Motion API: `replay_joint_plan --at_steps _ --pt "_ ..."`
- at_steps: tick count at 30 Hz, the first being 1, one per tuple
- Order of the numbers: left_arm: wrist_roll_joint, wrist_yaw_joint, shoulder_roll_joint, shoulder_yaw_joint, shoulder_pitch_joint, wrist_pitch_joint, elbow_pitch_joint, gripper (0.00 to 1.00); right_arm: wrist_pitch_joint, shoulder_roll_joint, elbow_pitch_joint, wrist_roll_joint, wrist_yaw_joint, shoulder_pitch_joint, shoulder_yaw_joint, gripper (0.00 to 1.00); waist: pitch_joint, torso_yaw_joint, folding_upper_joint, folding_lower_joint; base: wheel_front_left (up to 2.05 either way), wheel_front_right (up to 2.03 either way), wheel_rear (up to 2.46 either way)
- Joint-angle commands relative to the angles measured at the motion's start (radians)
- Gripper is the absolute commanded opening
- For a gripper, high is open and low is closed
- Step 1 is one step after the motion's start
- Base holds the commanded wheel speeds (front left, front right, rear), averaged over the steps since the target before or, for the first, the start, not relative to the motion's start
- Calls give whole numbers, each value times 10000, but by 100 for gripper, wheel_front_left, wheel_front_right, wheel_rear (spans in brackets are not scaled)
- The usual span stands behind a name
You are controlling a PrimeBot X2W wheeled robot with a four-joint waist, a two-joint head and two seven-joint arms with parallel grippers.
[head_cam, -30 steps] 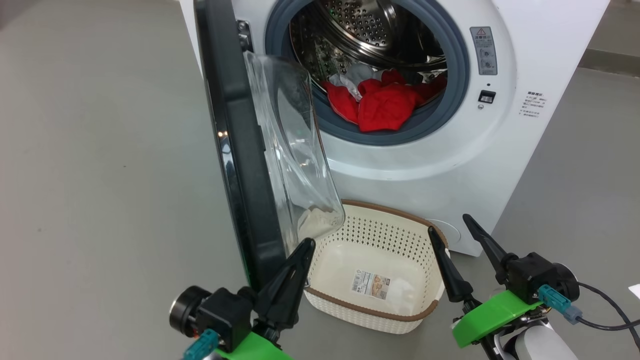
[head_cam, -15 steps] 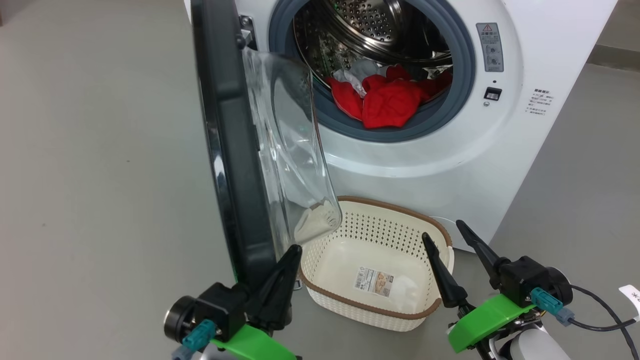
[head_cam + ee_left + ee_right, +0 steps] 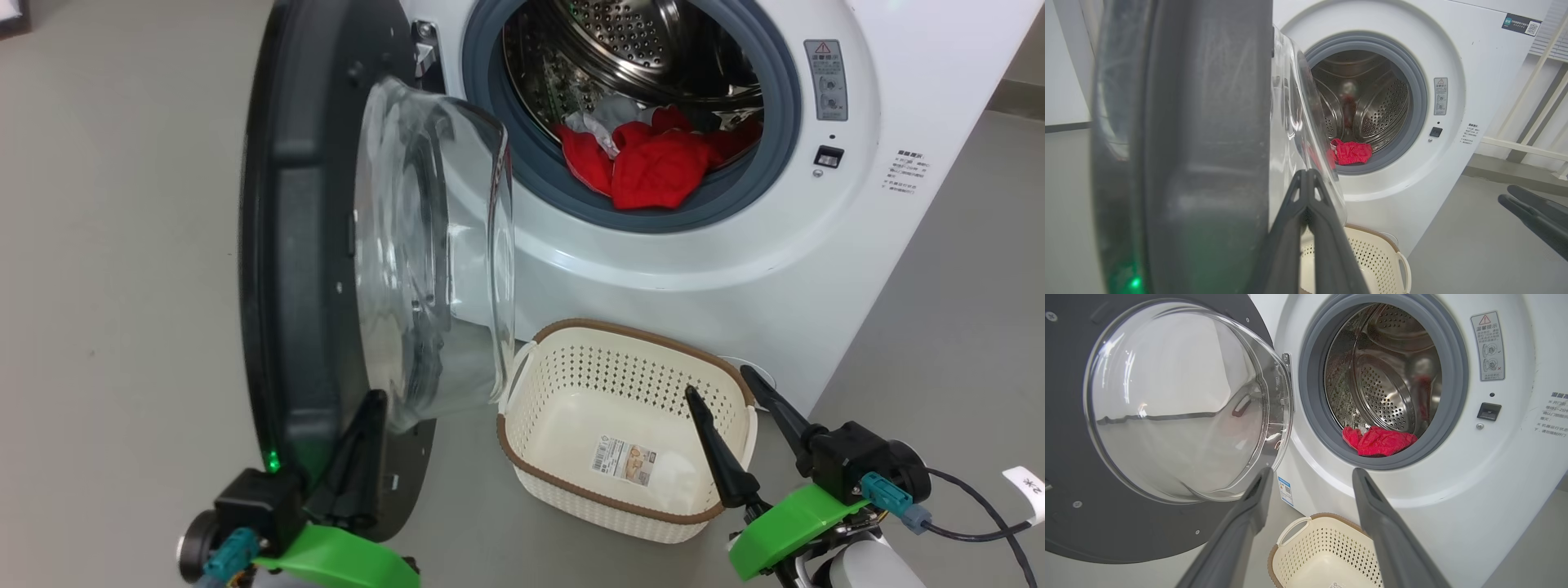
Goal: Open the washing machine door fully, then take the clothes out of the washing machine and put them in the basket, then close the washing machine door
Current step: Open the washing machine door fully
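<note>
Head view: the washer [image 3: 816, 269] stands ahead with its door [image 3: 302, 245] open to the left, glass bowl facing the drum. Red clothes [image 3: 653, 163] with a white piece lie at the drum's lower front lip. The basket [image 3: 555, 482] sits empty on the floor below the opening, a barcode label [image 3: 624, 461] on its bottom, print too small to read. The left gripper [image 3: 371, 404], fingers pinched together on nothing, appears to rest against the door's lower inner face. The right gripper [image 3: 720, 382], spread wide and empty, hovers over the basket's right end. It is the nearer one to the clothes, which lie up and ahead of it.

Left wrist view: the closed left gripper [image 3: 1306, 173] rises beside the door [image 3: 1188, 143]. A dark QR sticker [image 3: 1521, 24] marks the washer's top corner.

Right wrist view: the right gripper [image 3: 1312, 473] points at the washer front just below the clothes [image 3: 1378, 441]. A grey warning label [image 3: 1487, 347] bears a red triangle and Chinese text.
</note>
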Motion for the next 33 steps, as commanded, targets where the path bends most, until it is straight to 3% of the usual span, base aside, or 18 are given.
replay_joint_plan --at_steps 1,23,33 --pt "-78 155 242 534 -107 -81 -252 0 -65 32 -201 21 44 -446 241 100 7 16 0 0 0 0 0" --pt "-541 1333 974 2529 -28 -755 144 0 -65 32 -148 -323 44 -531 260 100 418 -69 0 0 0 0 0" --pt "-1036 1373 1142 3310 -173 -1235 680 0 -65 32 -183 -633 44 -588 113 100 820 -44 0 0 0 0 0"
